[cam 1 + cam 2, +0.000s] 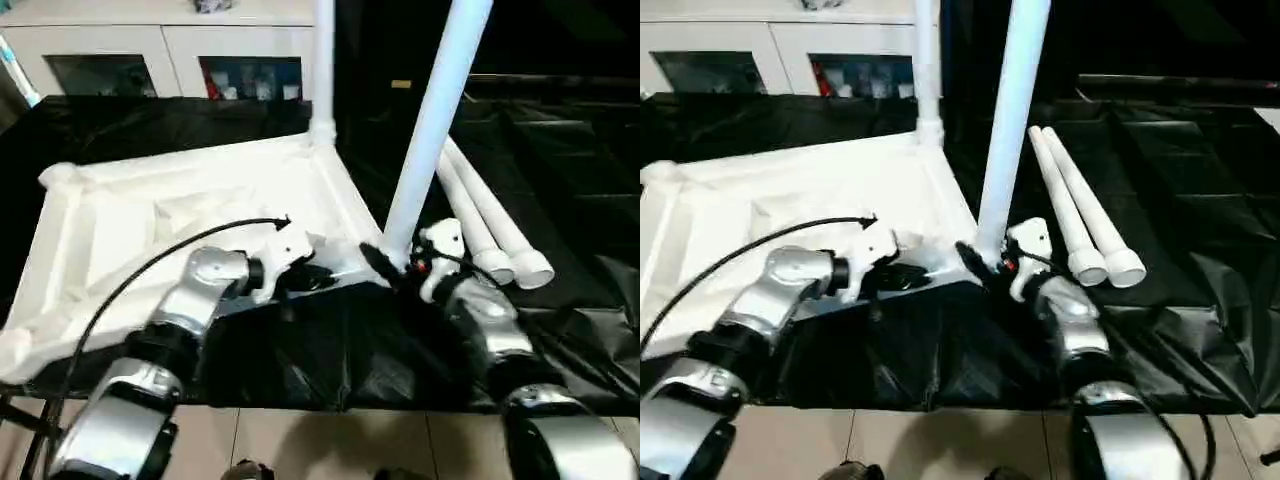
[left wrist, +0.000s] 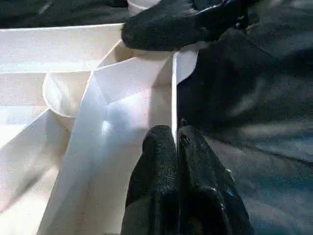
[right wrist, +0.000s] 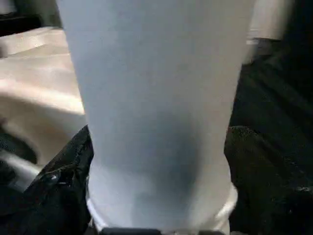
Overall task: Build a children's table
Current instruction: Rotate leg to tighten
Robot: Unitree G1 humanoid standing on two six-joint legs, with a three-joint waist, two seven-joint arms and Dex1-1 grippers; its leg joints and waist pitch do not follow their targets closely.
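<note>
White leg [image 1: 432,120] betw right gripper [image 3: 159,205] fingers, upright.

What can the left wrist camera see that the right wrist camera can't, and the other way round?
Left wrist view: the left gripper, shut, sits at the thin edge of the tabletop, with a round corner socket nearby.

Right wrist view: a white leg seen very close, with the right gripper open and one black finger on each side of it.

Both: the white tabletop and the black sheet it lies on.
</note>
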